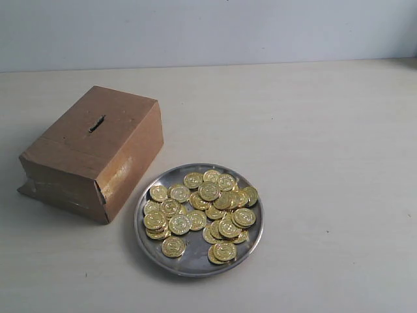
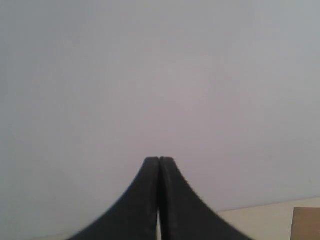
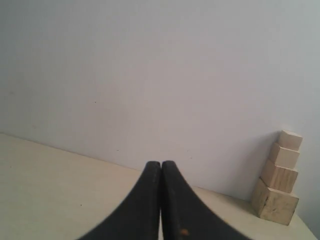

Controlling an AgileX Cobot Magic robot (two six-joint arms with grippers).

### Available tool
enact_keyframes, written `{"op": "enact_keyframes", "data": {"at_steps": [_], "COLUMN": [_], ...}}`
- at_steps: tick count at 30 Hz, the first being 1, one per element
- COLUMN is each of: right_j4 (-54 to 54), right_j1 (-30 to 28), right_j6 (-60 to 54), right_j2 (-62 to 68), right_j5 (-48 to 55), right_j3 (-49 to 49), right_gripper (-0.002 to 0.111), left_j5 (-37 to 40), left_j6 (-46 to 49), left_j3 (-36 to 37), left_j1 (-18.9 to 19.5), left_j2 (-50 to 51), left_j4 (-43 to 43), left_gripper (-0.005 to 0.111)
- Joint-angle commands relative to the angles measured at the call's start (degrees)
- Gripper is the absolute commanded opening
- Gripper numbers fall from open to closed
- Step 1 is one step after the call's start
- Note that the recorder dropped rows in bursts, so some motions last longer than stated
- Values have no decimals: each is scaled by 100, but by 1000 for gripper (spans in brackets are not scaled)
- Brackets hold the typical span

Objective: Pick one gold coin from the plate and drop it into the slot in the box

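Item, left: cardboard box [image 1: 91, 153], slot [image 1: 97, 123] in its top face; just right of it and nearer, silver plate [image 1: 193, 262] heaped with gold coins [image 1: 207, 207]. Left gripper [image 2: 159, 159] and right gripper [image 3: 161, 162]: fingers pressed together, nothing held, neither over the plate. We advise opening first, taking the single coin [image 1: 173, 246] at the near-left rim, and gripping it edgewise to line up with the slit.

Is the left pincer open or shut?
Shut. On the left pincer the two black tips meet, with nothing held between them.
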Motion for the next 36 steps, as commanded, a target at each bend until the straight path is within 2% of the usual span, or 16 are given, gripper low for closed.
{"op": "enact_keyframes", "data": {"at_steps": [1, 5, 12, 16, 18, 19, 21, 25, 30, 36], "right_j4": [-44, -32, -22, -23, -23, -23, -23, 4, 4, -1], "right_j1": [-31, -31, -31, -31, -31, -31, -31, -31, -31, -31], "right_j6": [-24, -14, -14, 27, 27, 27, 41, 190, 939, 1043], "right_j2": [-21, -21, -21, -21, -21, -21, -21, -21, -21, -21], "right_j5": [676, 1640, 1784, 1756, 1756, 1756, 1756, 1719, 1719, 1719], "right_j3": [26, 26, 26, 26, 26, 26, 26, 26, 26, 26], "right_gripper": [0, 0, 0, 0, 0, 0, 0, 0, 0, 0], "left_j5": [586, 1329, 1433, 2034, 2089, 2105, 2252, 3127, 3145, 3145], "left_j6": [8, 8, 8, -4, -318, -840, -1314, -1672, -1683, -1633], "left_j3": [20, 20, 20, 20, 20, 20, 20, 20, 20, 20], "left_j1": [16, 16, 16, 16, 16, 16, 16, 16, 16, 16], "left_j2": [-22, -22, -22, -22, -22, -22, -22, -22, -22, -22], "left_j4": [31, 31, 31, 31, -10, -36, -36, -448, -448, -242], "left_gripper": [0, 0, 0, 0, 0, 0, 0, 0, 0, 0]}}
